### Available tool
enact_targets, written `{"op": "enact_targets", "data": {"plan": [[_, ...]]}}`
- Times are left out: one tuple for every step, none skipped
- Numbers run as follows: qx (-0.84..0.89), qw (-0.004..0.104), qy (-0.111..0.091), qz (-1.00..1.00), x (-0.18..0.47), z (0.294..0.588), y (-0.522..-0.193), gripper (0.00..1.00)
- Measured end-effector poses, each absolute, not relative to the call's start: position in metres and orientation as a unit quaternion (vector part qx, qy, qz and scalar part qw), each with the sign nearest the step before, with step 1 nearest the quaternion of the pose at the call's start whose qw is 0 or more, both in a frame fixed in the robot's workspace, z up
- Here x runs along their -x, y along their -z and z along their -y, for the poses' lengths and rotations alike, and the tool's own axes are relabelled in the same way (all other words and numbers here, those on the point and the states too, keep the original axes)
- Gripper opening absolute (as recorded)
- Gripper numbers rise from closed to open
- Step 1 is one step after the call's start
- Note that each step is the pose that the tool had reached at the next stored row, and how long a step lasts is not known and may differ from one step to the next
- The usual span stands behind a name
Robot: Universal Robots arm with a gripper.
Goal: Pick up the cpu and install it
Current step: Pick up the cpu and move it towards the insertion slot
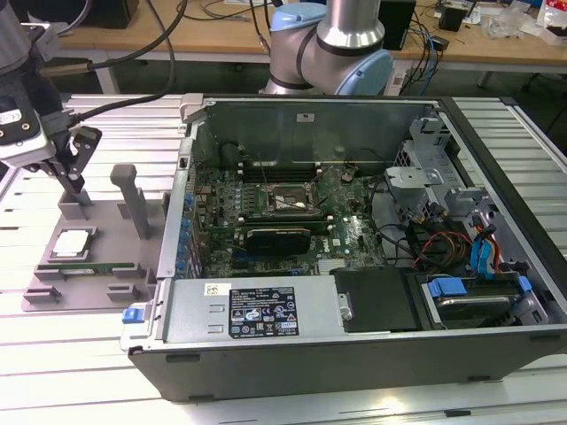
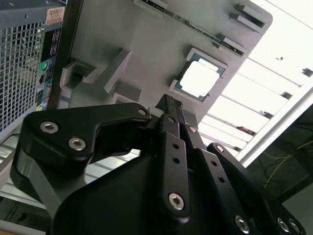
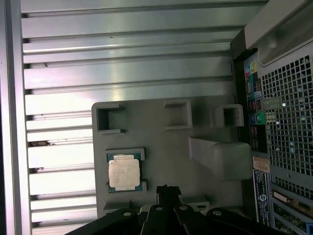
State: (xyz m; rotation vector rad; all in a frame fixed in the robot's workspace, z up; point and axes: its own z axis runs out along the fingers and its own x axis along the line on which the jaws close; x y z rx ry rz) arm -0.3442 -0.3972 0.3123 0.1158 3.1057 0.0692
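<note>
Exterior view: the gripper (image 1: 75,184) hangs over the far part of a grey holder (image 1: 106,226) at the exterior view's left, beside an open computer case (image 1: 354,345). The cpu (image 1: 73,243) lies flat in a square recess of the holder, silver top up, nearer than the gripper and apart from it. A green memory stick (image 1: 89,266) lies in a slot just near of the cpu. The socket (image 1: 285,202) sits on the board inside the case, well to the exterior view's right of the cpu.

Both wrist views: the gripper (image 2: 168,102) (image 3: 166,188) has its black fingers drawn together, nothing between them, with the cpu (image 2: 199,78) (image 3: 124,174) close beyond the tips on the holder (image 2: 146,44) (image 3: 161,142).
</note>
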Motion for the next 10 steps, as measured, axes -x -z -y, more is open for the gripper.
{"op": "enact_targets", "data": {"plan": [[-0.037,0.017,-0.022,-0.999,0.345,0.397,-0.312,0.11],[-0.037,0.016,-0.022,-0.999,0.346,0.397,-0.312,0.11],[-0.037,0.016,-0.022,-0.999,0.348,0.397,-0.311,0.11],[-0.037,0.016,-0.022,-0.999,0.349,0.397,-0.311,0.11],[-0.037,0.017,-0.022,-0.999,0.350,0.397,-0.310,0.11],[-0.037,0.016,-0.022,-0.999,0.352,0.397,-0.309,0.11],[-0.037,0.017,-0.022,-0.999,0.353,0.397,-0.307,0.11],[-0.037,0.016,-0.022,-0.999,0.355,0.397,-0.306,0.11],[-0.037,0.016,-0.022,-0.999,0.357,0.397,-0.304,0.11],[-0.037,0.017,-0.022,-0.999,0.359,0.397,-0.302,0.11]]}}
